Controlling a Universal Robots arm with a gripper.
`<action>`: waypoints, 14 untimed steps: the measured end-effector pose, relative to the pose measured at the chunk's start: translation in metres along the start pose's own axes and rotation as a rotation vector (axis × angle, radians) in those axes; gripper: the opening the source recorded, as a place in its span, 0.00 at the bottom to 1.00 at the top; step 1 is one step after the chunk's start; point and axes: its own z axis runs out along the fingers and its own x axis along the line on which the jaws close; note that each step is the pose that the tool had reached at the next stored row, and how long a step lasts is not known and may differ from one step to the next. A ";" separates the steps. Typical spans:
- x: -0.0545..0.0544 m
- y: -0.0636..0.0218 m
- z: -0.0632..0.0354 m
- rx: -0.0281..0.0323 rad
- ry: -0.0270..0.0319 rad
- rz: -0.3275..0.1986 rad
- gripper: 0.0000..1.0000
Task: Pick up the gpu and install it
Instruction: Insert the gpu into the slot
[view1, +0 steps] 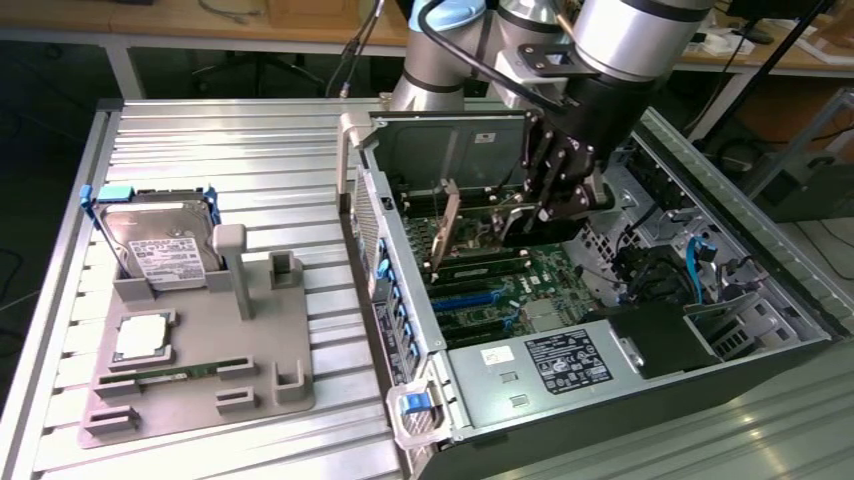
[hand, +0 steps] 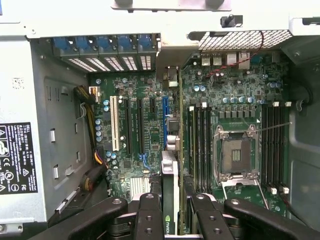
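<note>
The gpu (view1: 447, 225) is a black card standing on edge inside the open computer case (view1: 747, 250), above the motherboard's expansion slots. My gripper (view1: 523, 213) is shut on it from above. In the wrist view the gpu (hand: 171, 150) shows edge-on between my two black fingers (hand: 150, 215). It runs alongside the blue expansion slot (hand: 164, 120). Its far end reaches the rear slot openings of the case. I cannot tell whether its lower edge touches a slot.
The power supply (view1: 567, 360) fills the near end of the case. The CPU socket (hand: 237, 155) and memory slots (hand: 200, 145) lie beside the card. On the ribbed table, a grey fixture (view1: 254, 375) holds a hard drive (view1: 160, 245) and a green memory stick (view1: 174, 375).
</note>
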 end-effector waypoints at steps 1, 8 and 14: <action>0.000 0.0000 0.0004 0.0000 0.0000 0.000 0.27; 0.000 0.0000 0.0031 0.0000 0.0001 0.000 0.27; 0.000 0.0000 0.0054 0.0000 0.0001 0.000 0.27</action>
